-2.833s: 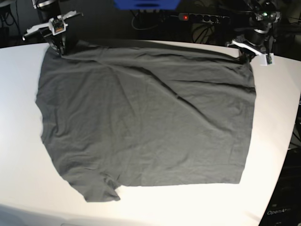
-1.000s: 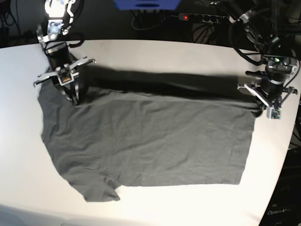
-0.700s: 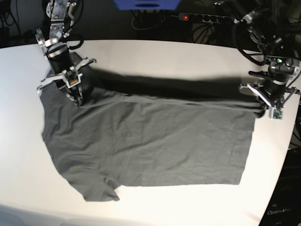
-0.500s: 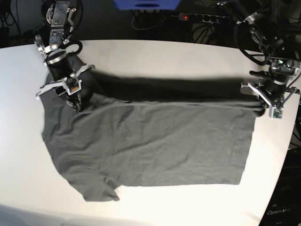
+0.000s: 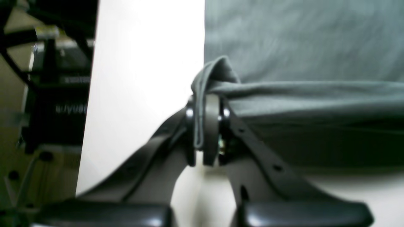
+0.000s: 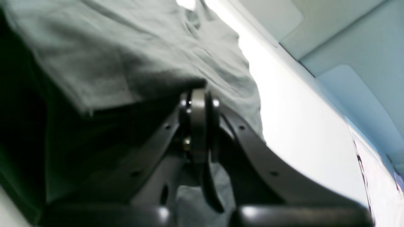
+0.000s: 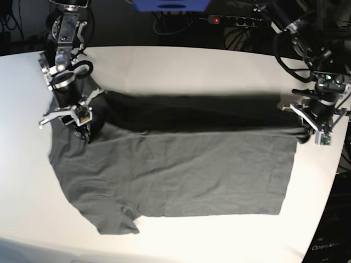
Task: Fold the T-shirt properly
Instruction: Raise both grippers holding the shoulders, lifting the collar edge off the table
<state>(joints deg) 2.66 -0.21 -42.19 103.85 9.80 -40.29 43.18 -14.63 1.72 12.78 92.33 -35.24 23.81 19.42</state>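
Charcoal T-shirt (image 7: 181, 170) (far edge lifted off the white table (image 7: 181, 60)) is pinched by both clamped claws (image 7: 83, 131) (image 7: 305, 134).

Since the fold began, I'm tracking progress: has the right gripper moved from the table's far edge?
Yes. The right gripper, shut on the T-shirt, has come toward the camera, away from the table's far edge.
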